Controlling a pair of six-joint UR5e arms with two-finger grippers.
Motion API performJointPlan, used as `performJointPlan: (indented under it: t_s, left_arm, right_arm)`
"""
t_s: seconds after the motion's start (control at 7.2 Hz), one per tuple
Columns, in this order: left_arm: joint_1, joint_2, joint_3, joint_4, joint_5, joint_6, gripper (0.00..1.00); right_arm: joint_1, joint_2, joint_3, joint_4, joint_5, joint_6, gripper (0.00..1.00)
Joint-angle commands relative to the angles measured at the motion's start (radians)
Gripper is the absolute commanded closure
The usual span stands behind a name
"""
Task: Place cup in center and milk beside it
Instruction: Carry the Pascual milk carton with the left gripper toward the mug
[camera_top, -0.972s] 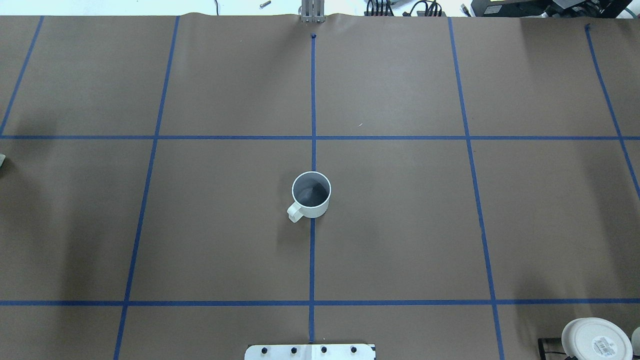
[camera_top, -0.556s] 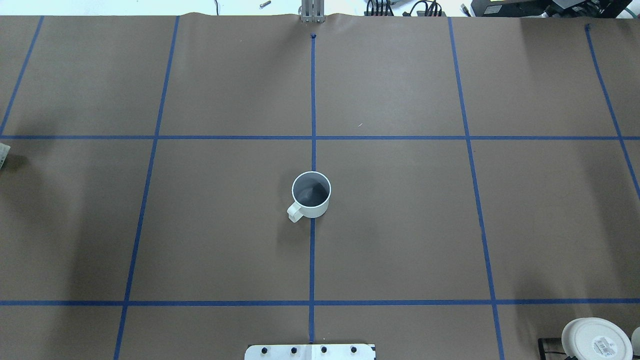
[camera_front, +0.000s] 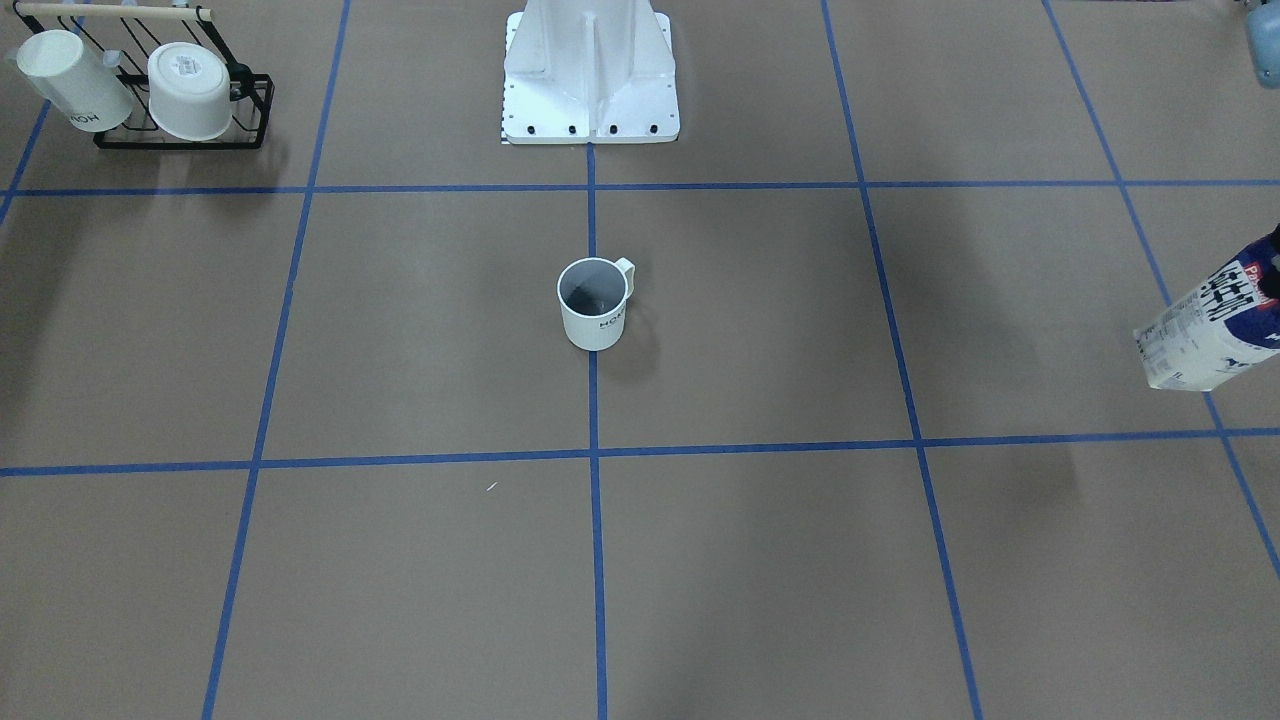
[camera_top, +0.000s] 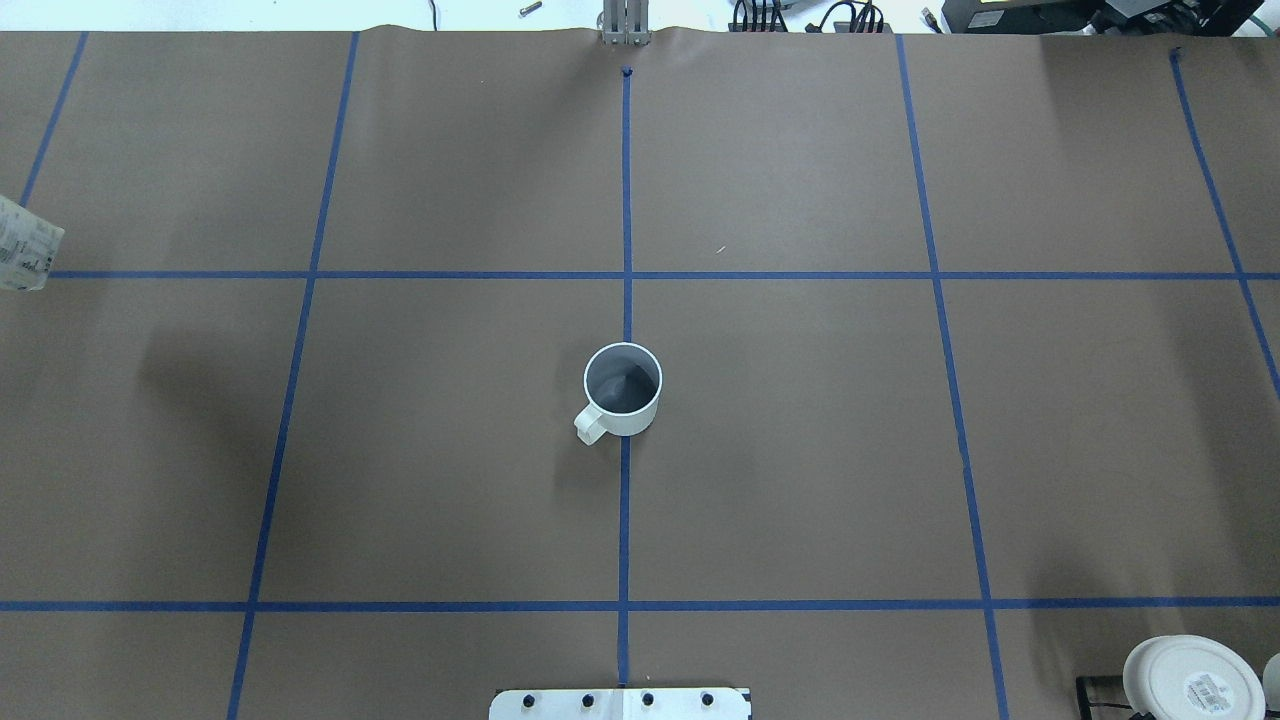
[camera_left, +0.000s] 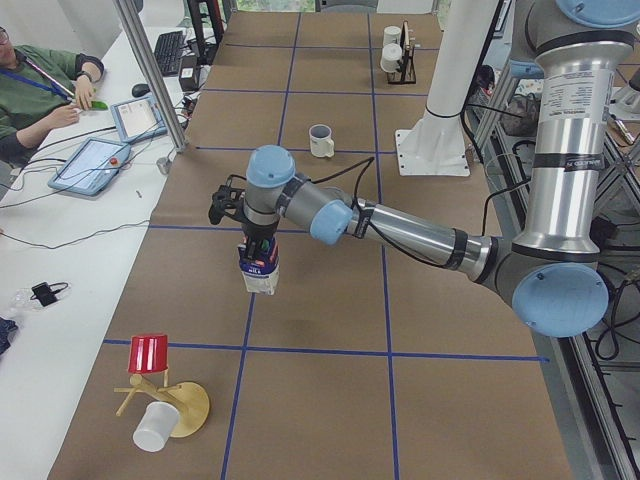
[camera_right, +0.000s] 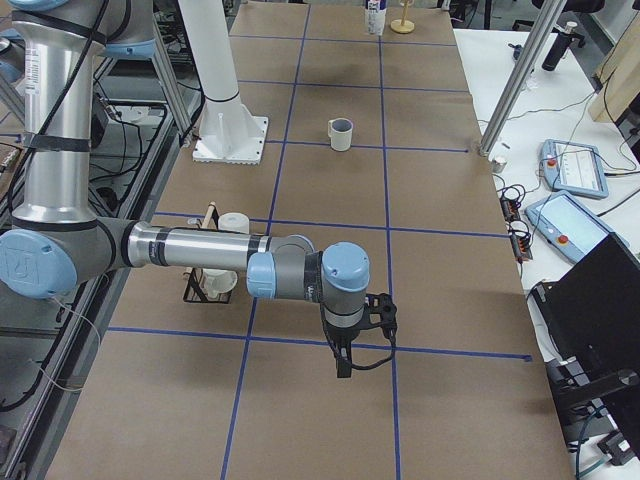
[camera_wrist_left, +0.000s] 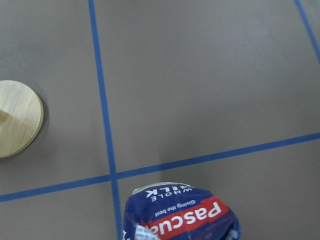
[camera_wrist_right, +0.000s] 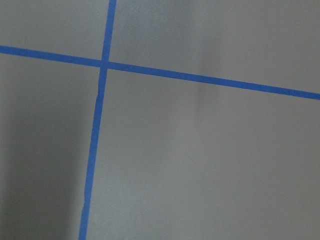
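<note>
Brown paper is covering the surface (camera_front: 760, 560), and the cup (camera_front: 595, 310) is standing upright at its middle, right on the blue tape line (camera_front: 592, 400), with its handle turned toward the robot's base and left side. The first half of the task is therefore being judged as done, and the step in hand is being taken to be the delivery of the milk (camera_front: 1205, 335). The milk is being held tilted and clear of the surface, far out on the robot's left and well apart from the cup, above a crossing of tape lines. The left claw (camera_left: 256, 245) is clamped on the milk's upper end. The right claw (camera_right: 345, 362) is hanging over bare paper on the other side, and whether its fingers are apart or together cannot be told. For the next move, the milk is being expected to need bringing toward the middle, righting, and lowering just beside the cup. Room should be left for the handle, which juts out on the side facing the milk.
</note>
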Motion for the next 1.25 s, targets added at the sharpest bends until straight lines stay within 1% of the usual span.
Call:
performJointPlan:
  t_s: [0.0, 0.14, 0.42, 0.56, 0.69, 0.83, 0.97, 1.11]
  left_arm:
    - [0.164, -0.118, -0.027, 0.03, 0.076, -0.228, 1.0]
    - [0.236, -0.2, -0.031, 0.078, 0.093, -0.329, 1.0]
    - [0.406, -0.404, -0.094, 0.368, 0.242, -0.443, 1.0]
    - [0.494, -0.489, -0.082, 0.421, 0.271, -0.539, 1.0]
    - [0.593, -0.541, -0.067, 0.423, 0.328, -0.628, 1.0]
    - [0.667, -0.581, -0.048, 0.423, 0.368, -0.694, 1.0]
    - [0.711, -0.594, -0.04, 0.423, 0.397, -0.712, 1.0]
    - [0.754, -0.603, -0.04, 0.423, 0.405, -0.732, 1.0]
  right_arm:
    - [0.001, -0.004, -0.001, -0.001, 0.0, 0.0, 0.0]
    - [0.001, -0.004, -0.001, -0.001, 0.0, 0.001, 0.0]
    - [0.001, -0.004, -0.007, -0.001, 0.002, 0.001, 0.0]
    - [0.001, -0.004, -0.01, -0.001, 0.0, 0.0, 0.0]
    - [0.001, -0.004, -0.011, -0.001, 0.0, 0.001, 0.0]
    - [0.001, -0.004, -0.013, -0.001, 0.0, 0.001, 0.0]
    - [0.001, -0.004, -0.013, -0.001, 0.002, 0.001, 0.0]
    - [-0.001, -0.004, -0.015, -0.001, 0.0, 0.001, 0.0]
